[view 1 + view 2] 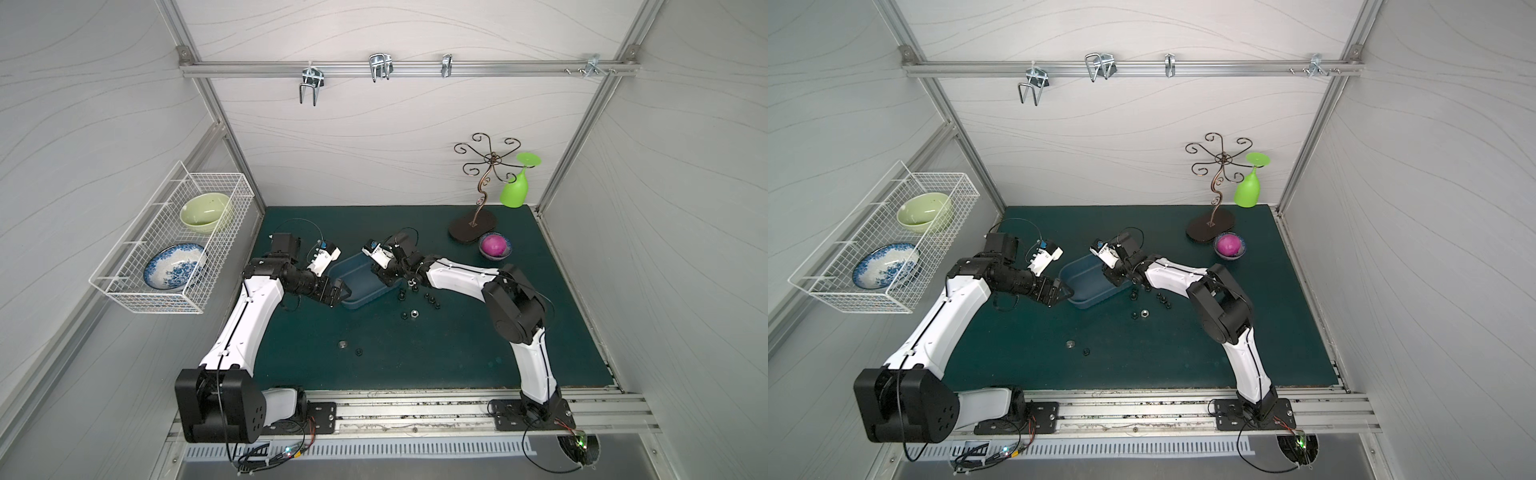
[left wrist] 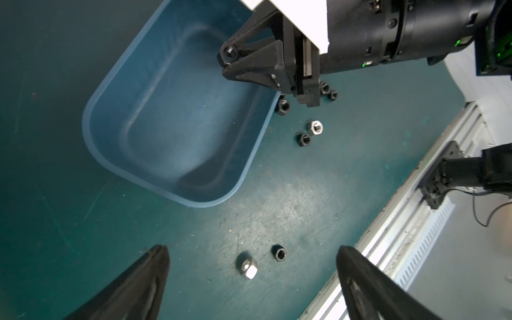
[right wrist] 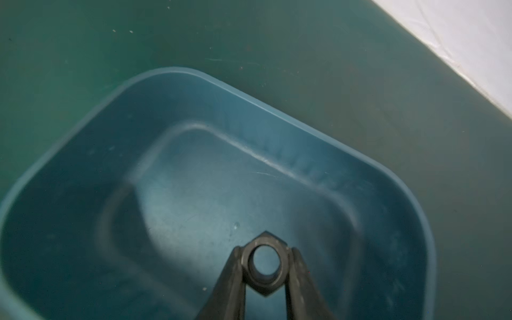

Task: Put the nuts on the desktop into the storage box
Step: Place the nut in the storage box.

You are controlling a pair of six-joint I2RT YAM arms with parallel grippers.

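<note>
The blue-grey storage box (image 1: pixel 353 270) (image 1: pixel 1086 276) sits mid-desktop between both arms. My right gripper (image 3: pixel 265 257) (image 1: pixel 379 276) hangs over the box's inside, shut on a black nut (image 3: pixel 265 288) (image 2: pixel 229 52). The box floor (image 3: pixel 207 199) below it looks bare. My left gripper (image 2: pixel 253 248) (image 1: pixel 338 291) is open beside the box's near left corner, well above the desktop (image 1: pixel 415 357). Between its fingers, lower down, lie a silver nut (image 2: pixel 247 267) (image 1: pixel 342 344) and a black nut (image 2: pixel 278 252) (image 1: pixel 357 352). Several more nuts (image 1: pixel 413 313) (image 2: pixel 304 138) lie scattered just right of the box.
A white wire basket (image 1: pixel 137 291) with two bowls hangs on the left wall. At the back right stand a metal cup rack (image 1: pixel 473 228) with a green glass (image 1: pixel 515 187), and a small bowl holding a magenta ball (image 1: pixel 494 245). An aluminium rail (image 1: pixel 415 409) edges the front.
</note>
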